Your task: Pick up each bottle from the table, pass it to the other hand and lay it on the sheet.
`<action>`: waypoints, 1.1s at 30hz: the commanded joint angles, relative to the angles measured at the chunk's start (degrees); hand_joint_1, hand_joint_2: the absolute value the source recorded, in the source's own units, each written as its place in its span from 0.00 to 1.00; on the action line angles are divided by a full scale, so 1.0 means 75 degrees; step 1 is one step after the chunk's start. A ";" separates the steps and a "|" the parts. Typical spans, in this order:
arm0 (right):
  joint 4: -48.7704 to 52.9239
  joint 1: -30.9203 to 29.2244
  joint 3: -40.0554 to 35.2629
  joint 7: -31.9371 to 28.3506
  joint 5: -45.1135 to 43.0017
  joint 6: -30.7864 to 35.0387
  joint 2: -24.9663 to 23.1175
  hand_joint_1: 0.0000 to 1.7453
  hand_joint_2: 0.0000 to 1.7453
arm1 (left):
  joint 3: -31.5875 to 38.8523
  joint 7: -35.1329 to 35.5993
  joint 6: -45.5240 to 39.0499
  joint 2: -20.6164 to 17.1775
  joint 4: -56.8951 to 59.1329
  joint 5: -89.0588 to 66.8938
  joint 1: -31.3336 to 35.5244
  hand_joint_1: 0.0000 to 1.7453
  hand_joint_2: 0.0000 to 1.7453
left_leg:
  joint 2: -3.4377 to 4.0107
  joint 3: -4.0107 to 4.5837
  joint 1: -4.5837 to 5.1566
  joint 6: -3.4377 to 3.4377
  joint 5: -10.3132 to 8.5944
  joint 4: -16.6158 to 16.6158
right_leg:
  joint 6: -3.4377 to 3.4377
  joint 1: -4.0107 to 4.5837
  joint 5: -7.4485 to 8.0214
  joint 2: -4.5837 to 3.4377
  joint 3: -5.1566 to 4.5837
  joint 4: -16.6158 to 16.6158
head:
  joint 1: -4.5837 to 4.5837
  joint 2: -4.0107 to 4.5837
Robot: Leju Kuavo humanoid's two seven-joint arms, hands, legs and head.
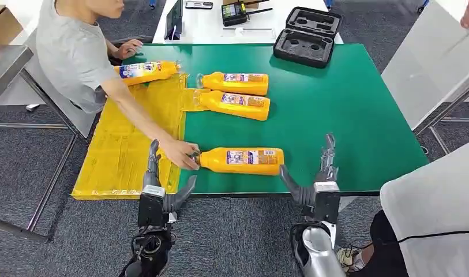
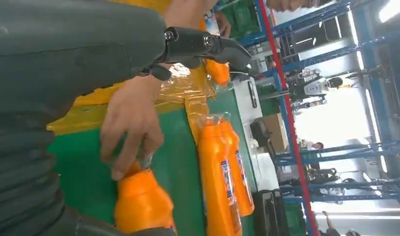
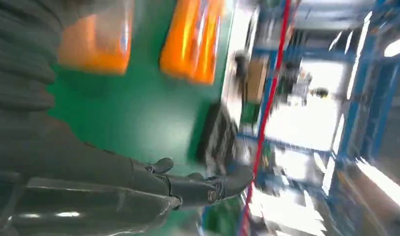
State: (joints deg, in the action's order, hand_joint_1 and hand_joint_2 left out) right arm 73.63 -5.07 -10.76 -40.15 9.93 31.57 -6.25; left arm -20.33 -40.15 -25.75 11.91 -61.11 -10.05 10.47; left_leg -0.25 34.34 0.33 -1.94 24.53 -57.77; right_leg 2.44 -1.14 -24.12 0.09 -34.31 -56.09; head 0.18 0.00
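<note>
The left hand [image 1: 157, 183] holds nothing; its fingers [image 1: 153, 157] point straight ahead over the yellow sheet [image 1: 125, 144], thumb spread to the side. The right hand [image 1: 319, 179] is likewise empty, fingers extended and thumb apart, at the near edge of the green table [image 1: 336, 104]. Between the two hands lies the nearest bottle [image 1: 243, 160] on its side, a person's hand [image 1: 183, 154] touching its cap end. Two more bottles [image 1: 237, 83] lie side by side farther back, their caps at the sheet's edge. A fourth bottle [image 1: 145, 70] rests on the sheet's far end. A black case [image 1: 307, 36] sits open at the far table edge.
</note>
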 commanded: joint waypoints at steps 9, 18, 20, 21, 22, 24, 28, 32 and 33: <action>-0.3411 -0.1502 0.0029 0.0020 0.4016 0.1124 0.0358 0.00 1.00 | -0.0632 0.0020 0.0149 -0.0164 0.0674 0.0205 0.0540 0.00 1.00 | 0.0009 -0.0033 -0.0007 0.0012 0.0006 0.0008 | -0.0012 0.0008 -0.0002 -0.0007 0.0033 0.0012 | 0.0000 0.0000; -0.4882 -0.2374 -0.0112 0.0590 0.5341 0.1088 0.0383 0.00 1.00 | -0.0776 0.0020 0.0236 -0.0165 0.0781 0.0255 0.0647 0.00 1.00 | 0.0014 -0.0025 -0.0006 0.0011 0.0006 0.0003 | -0.0011 0.0006 -0.0001 -0.0012 0.0023 0.0006 | 0.0000 0.0000; -0.5322 -0.2736 -0.0246 0.0880 0.5711 0.0929 0.0475 0.00 1.00 | -0.0798 0.0020 0.0254 -0.0177 0.0737 0.0303 0.0631 0.00 1.00 | 0.0017 -0.0018 -0.0004 0.0010 0.0003 0.0003 | -0.0009 0.0005 0.0003 -0.0014 0.0016 0.0005 | 0.0003 0.0000; -0.5587 -0.2952 -0.0312 0.1024 0.5843 0.0661 0.0522 0.00 1.00 | -0.0821 0.0020 0.0269 -0.0181 0.0738 0.0339 0.0633 0.00 1.00 | 0.0023 -0.0025 -0.0009 0.0013 0.0006 -0.0001 | -0.0013 0.0010 0.0003 -0.0020 0.0022 0.0005 | 0.0000 0.0000; -0.5701 -0.3037 -0.0330 0.1061 0.5883 0.0557 0.0547 0.00 1.00 | -0.0846 0.0020 0.0283 -0.0186 0.0742 0.0347 0.0643 0.00 1.00 | 0.0020 -0.0017 -0.0003 0.0010 0.0002 0.0000 | -0.0010 0.0003 0.0004 -0.0017 0.0013 0.0002 | 0.0000 0.0000; -0.6102 -0.3313 -0.0310 0.1159 0.5914 0.0189 0.0620 0.00 1.00 | -0.0973 0.0020 0.0342 -0.0190 0.0743 0.0385 0.0683 0.00 1.00 | 0.0013 -0.0020 -0.0006 0.0011 0.0002 0.0001 | -0.0010 0.0007 0.0003 -0.0011 0.0018 0.0004 | 0.0000 0.0000; -0.6307 -0.3458 -0.0260 0.1156 0.5871 -0.0030 0.0660 0.00 1.00 | -0.1085 0.0020 0.0386 -0.0175 0.0706 0.0418 0.0696 0.00 1.00 | 0.0004 -0.0025 -0.0006 0.0008 0.0000 -0.0002 | -0.0009 0.0007 -0.0002 -0.0001 0.0027 0.0004 | 0.0000 0.0000; -0.6478 -0.3580 -0.0210 0.1193 0.5818 -0.0330 0.0697 0.00 1.00 | -0.1212 0.0020 0.0444 -0.0143 0.0703 0.0434 0.0716 0.00 1.00 | 0.0006 -0.0033 -0.0007 0.0011 0.0007 -0.0003 | -0.0012 0.0008 -0.0007 -0.0004 0.0034 0.0002 | 0.0000 0.0000; -0.6520 -0.3614 -0.0194 0.1218 0.5808 -0.0424 0.0725 0.00 1.00 | -0.1239 0.0020 0.0479 -0.0108 0.0756 0.0437 0.0755 0.00 1.00 | 0.0002 -0.0022 -0.0005 0.0008 0.0001 -0.0003 | -0.0007 0.0006 -0.0004 0.0000 0.0024 0.0001 | 0.0000 0.0000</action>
State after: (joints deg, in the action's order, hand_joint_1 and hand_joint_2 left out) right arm 34.14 -26.55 -11.67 -31.61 53.79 31.70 -2.19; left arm -26.03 -40.15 -22.99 11.82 -59.08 -7.08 13.25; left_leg -0.25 34.35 0.34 -1.98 24.46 -57.81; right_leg 2.47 -1.15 -24.09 0.09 -34.30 -56.10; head 0.17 0.00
